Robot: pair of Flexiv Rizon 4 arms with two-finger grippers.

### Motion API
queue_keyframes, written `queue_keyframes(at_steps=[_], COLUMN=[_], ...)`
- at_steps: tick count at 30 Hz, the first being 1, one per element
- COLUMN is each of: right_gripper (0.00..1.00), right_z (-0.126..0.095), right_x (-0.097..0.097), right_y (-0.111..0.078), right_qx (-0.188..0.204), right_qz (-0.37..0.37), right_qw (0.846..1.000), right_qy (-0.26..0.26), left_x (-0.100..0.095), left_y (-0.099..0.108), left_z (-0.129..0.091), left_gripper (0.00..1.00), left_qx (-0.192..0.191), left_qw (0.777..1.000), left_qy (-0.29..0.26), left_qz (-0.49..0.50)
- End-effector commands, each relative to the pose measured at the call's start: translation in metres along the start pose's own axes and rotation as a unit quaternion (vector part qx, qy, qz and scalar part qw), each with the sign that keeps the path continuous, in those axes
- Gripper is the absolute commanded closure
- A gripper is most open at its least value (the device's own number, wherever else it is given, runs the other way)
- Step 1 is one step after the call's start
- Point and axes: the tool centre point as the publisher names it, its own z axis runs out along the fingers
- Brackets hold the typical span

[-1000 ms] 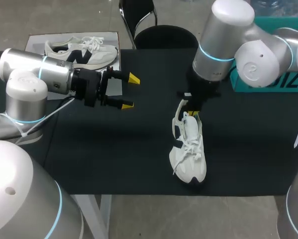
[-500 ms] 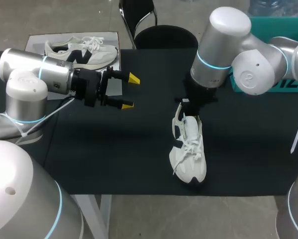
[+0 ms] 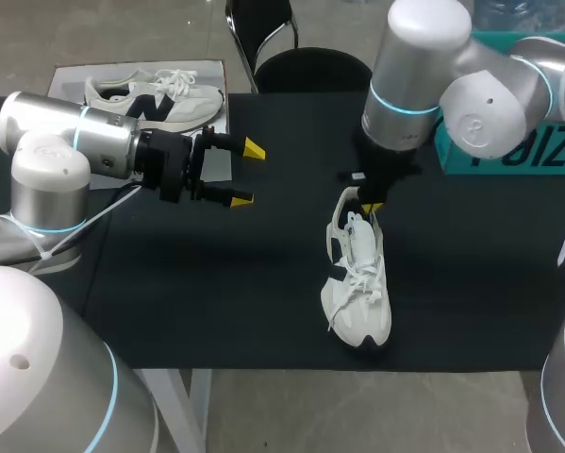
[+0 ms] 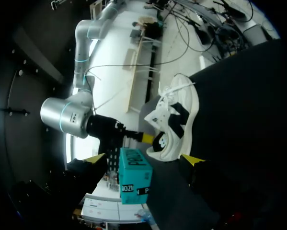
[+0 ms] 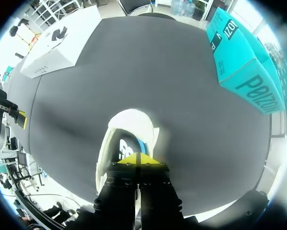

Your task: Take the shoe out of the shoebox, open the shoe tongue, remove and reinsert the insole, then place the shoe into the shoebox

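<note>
At the worktop's [image 3: 216, 293] 9 o'clock, the left arm [image 3: 93, 142] hovers, jaws apart. The shoe [image 3: 359, 288] lies mid-worktop, toe toward 6 o'clock. The right arm's [image 3: 414, 90] jaws, together, sit at its mouth. Best lift the tongue slowly, or the shoe may tip.

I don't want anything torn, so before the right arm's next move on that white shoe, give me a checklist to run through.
1. The shoe is out of the shoebox, upright on the table: ok.
2. The right gripper is over the shoe's heel opening: ok.
3. The right gripper holds tongue or insole: cannot tell; its tips look shut together.
4. The left gripper is open, clear of the shoe: ok.
5. The left gripper steadies the shoe: not ok.
</note>
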Motion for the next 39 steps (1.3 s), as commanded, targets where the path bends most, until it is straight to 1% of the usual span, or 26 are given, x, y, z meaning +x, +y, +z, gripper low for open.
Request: queue_keyframes(at_steps=[1,5,12,15,19,21,24,29,32,36,39], right_gripper=[1.00,1.00,1.00,1.00,1.00,1.00,1.00,1.00,1.00,1.00,1.00], right_z=[0.008,0.020,0.034,0.034,0.024,0.016,0.013,0.018,0.027,0.034,0.041], right_x=[-0.004,-0.004,0.006,0.006,0.001,0.004,0.007,0.013,0.014,0.018,0.015], right_y=[0.005,0.008,0.010,0.009,0.008,0.007,0.006,0.000,-0.002,-0.004,-0.005], right_qx=[0.003,0.008,0.018,0.019,0.016,0.013,0.012,0.014,0.016,0.017,0.015], right_qz=[-0.001,-0.004,-0.012,-0.012,-0.017,-0.020,-0.024,-0.025,-0.025,-0.026,-0.026], right_qw=[1.000,1.000,1.000,1.000,1.000,1.000,1.000,1.000,0.999,0.999,1.000], right_qy=[0.000,0.004,0.020,0.020,0.014,0.011,0.006,0.010,0.014,0.009,0.004], left_x=[0.000,0.000,0.000,0.000,0.000,0.000,0.000,0.000,0.000,0.000,0.000], left_y=[0.000,0.000,0.000,0.000,0.000,0.000,0.000,0.000,0.000,0.000,0.000], left_z=[0.000,0.000,0.000,0.000,0.000,0.000,0.000,0.000,0.000,0.000,0.000], left_gripper=[0.00,0.00,0.00,0.00,0.00,0.00,0.00,0.00,0.00,0.00,0.00], left_qx=[0.000,0.000,0.000,0.000,0.000,0.000,0.000,0.000,0.000,0.000,0.000], left_qw=[1.000,1.000,1.000,1.000,1.000,1.000,1.000,1.000,1.000,1.000,1.000], left_qy=[0.001,0.001,0.001,0.001,0.001,0.001,0.001,0.001,0.001,0.001,0.001], left_qz=[0.000,0.000,0.000,0.000,0.000,0.000,0.000,0.000,0.000,0.000,0.000])
